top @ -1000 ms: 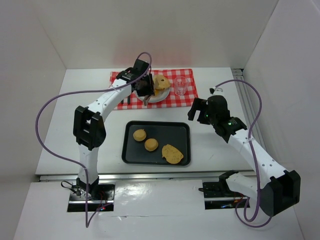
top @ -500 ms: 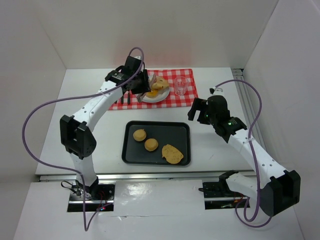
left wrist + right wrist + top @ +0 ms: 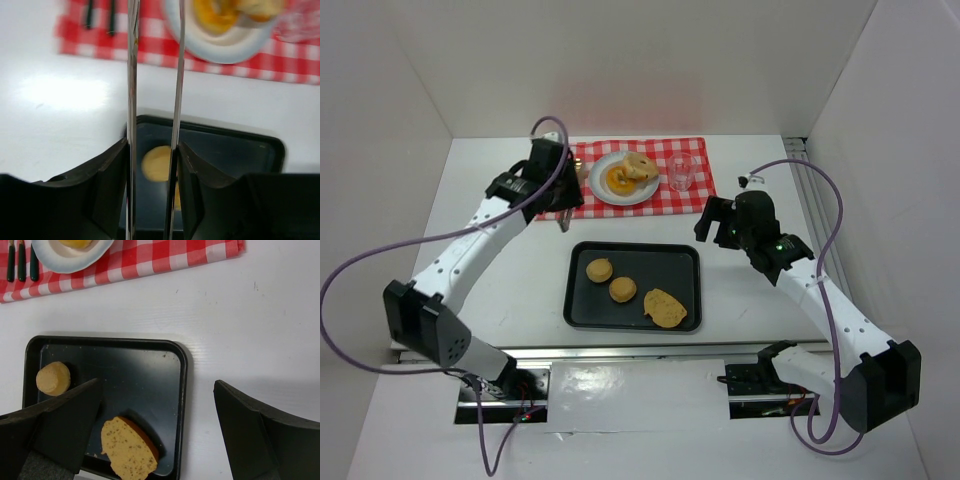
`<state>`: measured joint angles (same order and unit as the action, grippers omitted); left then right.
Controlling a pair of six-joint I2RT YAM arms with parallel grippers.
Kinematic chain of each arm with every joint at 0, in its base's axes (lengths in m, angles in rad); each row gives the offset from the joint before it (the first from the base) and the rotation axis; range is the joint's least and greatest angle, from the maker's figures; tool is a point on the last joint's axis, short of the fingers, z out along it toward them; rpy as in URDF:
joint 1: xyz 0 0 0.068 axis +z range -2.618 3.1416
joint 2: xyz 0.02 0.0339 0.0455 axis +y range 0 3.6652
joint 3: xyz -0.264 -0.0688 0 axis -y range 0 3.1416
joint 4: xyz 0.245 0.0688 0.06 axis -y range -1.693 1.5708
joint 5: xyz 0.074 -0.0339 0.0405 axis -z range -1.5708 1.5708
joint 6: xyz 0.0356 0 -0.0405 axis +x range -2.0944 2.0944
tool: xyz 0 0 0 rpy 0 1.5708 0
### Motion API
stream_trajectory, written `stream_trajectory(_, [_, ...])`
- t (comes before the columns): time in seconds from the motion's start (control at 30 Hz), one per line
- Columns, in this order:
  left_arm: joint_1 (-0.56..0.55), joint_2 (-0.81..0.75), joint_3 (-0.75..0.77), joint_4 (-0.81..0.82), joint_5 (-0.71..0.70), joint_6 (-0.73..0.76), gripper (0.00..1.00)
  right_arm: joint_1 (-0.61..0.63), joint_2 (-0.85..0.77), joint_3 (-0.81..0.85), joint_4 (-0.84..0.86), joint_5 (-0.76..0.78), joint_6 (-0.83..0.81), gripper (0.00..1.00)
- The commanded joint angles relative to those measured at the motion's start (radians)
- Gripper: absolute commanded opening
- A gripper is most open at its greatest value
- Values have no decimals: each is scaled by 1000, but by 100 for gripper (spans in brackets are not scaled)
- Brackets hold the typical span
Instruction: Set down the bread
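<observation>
Top external view: the left gripper point(image 3: 558, 186) is clamped on a pair of thin metal tongs point(image 3: 563, 214), whose tips hang over the near-left edge of the red checked cloth point(image 3: 695, 195). The bread point(image 3: 641, 165) lies on the white plate point(image 3: 603, 192) on that cloth, resting against an orange-brown round piece point(image 3: 618, 181), so the placing looks done. A drinking glass point(image 3: 681, 172) stands just beside the plate. The right gripper point(image 3: 717, 222) hovers spread wide and empty near the far-right corner of the black tray point(image 3: 633, 250). The tray sits on the white bench point(image 3: 500, 250) and holds two rolls point(image 3: 599, 269) and a bread slice point(image 3: 665, 307).

Left wrist view: the tong blades run close together with nothing between them. The plate is blurred at the top, with the dark-handled cutlery point(image 3: 100, 15) to its left. The likely risk is that low tong tips snag the cloth edge or the cutlery, dragging the plate and tipping the bread off. Smooth, thin blades may also twist in the grip.

Right wrist view: the tray lies between the wide-apart fingers, with the slice near its front edge. If this arm drops or sweeps toward the cloth, it could shove the tray or knock over the glass.
</observation>
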<state>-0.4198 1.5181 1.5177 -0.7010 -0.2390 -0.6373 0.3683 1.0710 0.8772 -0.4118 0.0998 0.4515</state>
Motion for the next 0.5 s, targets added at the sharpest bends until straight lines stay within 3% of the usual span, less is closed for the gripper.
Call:
stream_trajectory(0.0, [58,-180,-160,46,-184,-27,53,-6,-5,43,27,-17,-4,100])
stream_trajectory(0.07, [122,-235,-304,122,-223,-9,55,-6,6,43,36,-26,-13,100])
stream_trajectory(0.17, [240,-268,-444,220,-206,-9,67,-6,30,34,48,-49,-13,100])
stream_trajectory(0.27, [349,-215,-481,319,-116,-9,71,-6,70,34,61,-60,-22,100])
stream_trajectory(0.47, [444,-17,-415,394,-37,11,73,-6,70,10,111,-60,-22,100])
